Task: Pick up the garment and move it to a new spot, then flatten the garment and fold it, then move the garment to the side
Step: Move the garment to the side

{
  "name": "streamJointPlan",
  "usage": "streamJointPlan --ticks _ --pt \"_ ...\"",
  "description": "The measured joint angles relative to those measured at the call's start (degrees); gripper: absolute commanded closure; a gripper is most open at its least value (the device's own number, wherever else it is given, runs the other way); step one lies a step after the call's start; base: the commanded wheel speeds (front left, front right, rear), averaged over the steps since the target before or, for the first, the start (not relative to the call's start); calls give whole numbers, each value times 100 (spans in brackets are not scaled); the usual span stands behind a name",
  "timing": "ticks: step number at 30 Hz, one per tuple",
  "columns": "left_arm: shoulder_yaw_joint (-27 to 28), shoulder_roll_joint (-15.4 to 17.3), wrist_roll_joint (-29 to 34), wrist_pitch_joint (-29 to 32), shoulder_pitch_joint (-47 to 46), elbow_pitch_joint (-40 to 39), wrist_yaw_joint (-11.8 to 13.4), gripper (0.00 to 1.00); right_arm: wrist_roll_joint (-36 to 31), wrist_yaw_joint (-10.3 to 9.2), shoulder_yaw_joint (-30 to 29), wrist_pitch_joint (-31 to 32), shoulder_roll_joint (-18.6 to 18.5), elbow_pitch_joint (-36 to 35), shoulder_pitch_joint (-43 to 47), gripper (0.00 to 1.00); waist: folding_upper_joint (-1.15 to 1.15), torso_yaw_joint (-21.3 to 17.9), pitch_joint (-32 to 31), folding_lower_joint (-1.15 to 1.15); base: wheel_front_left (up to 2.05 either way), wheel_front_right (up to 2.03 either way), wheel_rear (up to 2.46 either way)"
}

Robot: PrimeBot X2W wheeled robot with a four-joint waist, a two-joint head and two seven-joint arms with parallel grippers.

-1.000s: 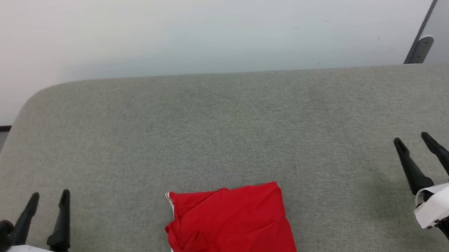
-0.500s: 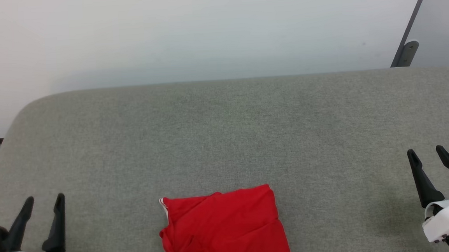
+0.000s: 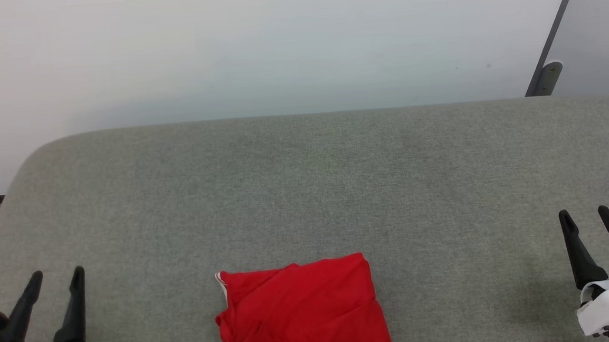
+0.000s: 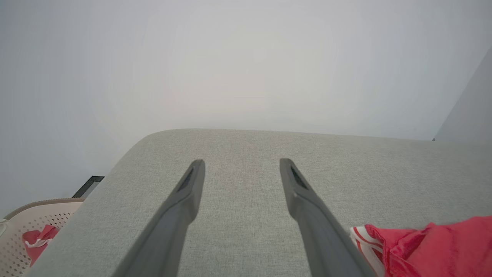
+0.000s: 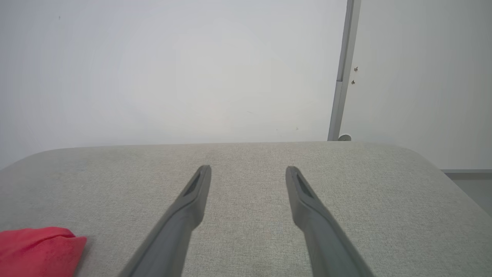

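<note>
The garment (image 3: 302, 311), a bright-red shirt folded into a compact square with a white, striped edge at its left, lies on the grey fabric surface (image 3: 316, 186) at the bottom centre of the head view. My left gripper (image 3: 57, 276) hovers open at the lower left, well apart from it. Far to the lower right, my right gripper (image 3: 585, 214) is open too, with nothing between its fingers. The left wrist view has the garment (image 4: 430, 246) at its lower right, beside my left gripper (image 4: 240, 163). In the right wrist view the garment (image 5: 38, 246) sits lower left of my right gripper (image 5: 248, 169).
A white wall rises behind the grey surface. A grey door frame (image 3: 547, 71) stands at the upper right. Off the surface's left edge sits a pale perforated basket (image 4: 23, 231) with red cloth (image 4: 36, 240) inside.
The head camera has tilted, shifting the whole picture. My right gripper has drawn back toward the lower right. The garment lies as it did.
</note>
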Motion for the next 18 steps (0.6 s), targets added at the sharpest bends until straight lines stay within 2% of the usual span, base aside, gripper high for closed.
streamJointPlan --ticks 9,12,18 --pt "-25 1 9 0 1 13 -18 0 21 0 137 194 68 -11 60 0 0 92 -38 0 0 0 0" --pt "-40 12 8 18 2 5 -16 0 134 0 430 466 99 -91 87 0 0 161 -36 0 0 0 0" --pt "-87 33 8 93 2 -15 7 0 797 0 1293 1261 115 -270 108 0 0 347 -4 0 0 0 0"
